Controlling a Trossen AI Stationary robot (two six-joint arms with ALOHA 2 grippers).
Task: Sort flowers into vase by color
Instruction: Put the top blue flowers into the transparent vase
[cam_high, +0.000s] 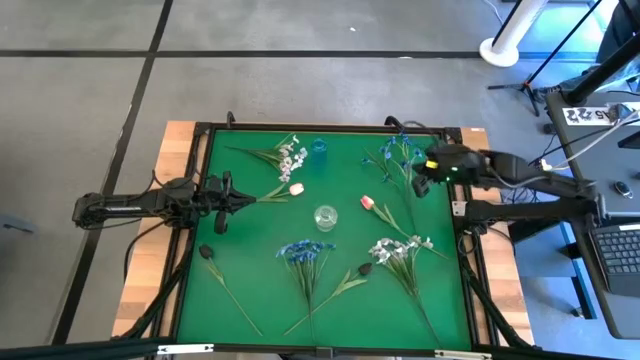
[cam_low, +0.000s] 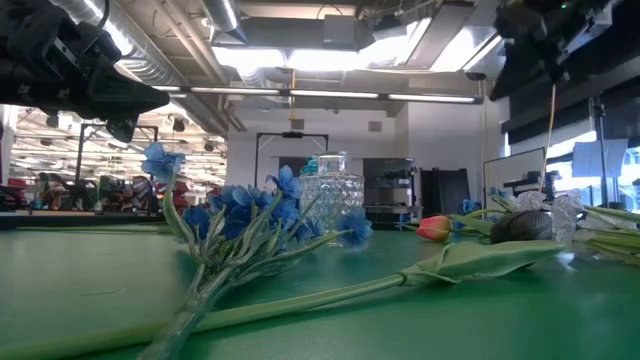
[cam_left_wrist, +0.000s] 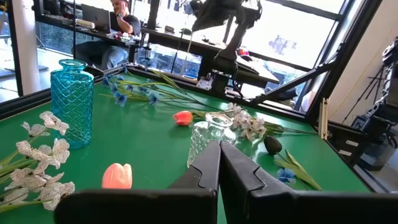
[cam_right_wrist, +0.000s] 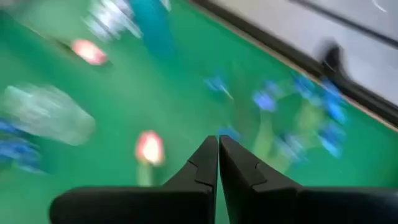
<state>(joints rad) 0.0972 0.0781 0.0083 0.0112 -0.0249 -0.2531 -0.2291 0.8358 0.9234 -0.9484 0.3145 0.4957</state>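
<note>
Flowers lie flat on the green table (cam_high: 250, 290). There are white sprays (cam_high: 290, 156) (cam_high: 400, 248), blue sprays (cam_high: 400, 155) (cam_high: 305, 252), pink tulips (cam_high: 296, 188) (cam_high: 367, 202) and dark tulips (cam_high: 207, 252) (cam_high: 364, 268). A blue glass vase (cam_high: 319, 147) stands at the far side and a clear glass vase (cam_high: 325, 217) at the middle. My left gripper (cam_left_wrist: 219, 146) is shut and level at the left edge, beside a pink tulip's stalk. My right gripper (cam_right_wrist: 217, 140) is shut and empty, slanting down above the far-right blue spray.
The table has a raised black frame (cam_high: 195, 200) around it. In the left wrist view a person sits at a desk (cam_left_wrist: 121, 25) beyond the table's far side. A laptop (cam_high: 620, 250) and cables lie to the right of the table.
</note>
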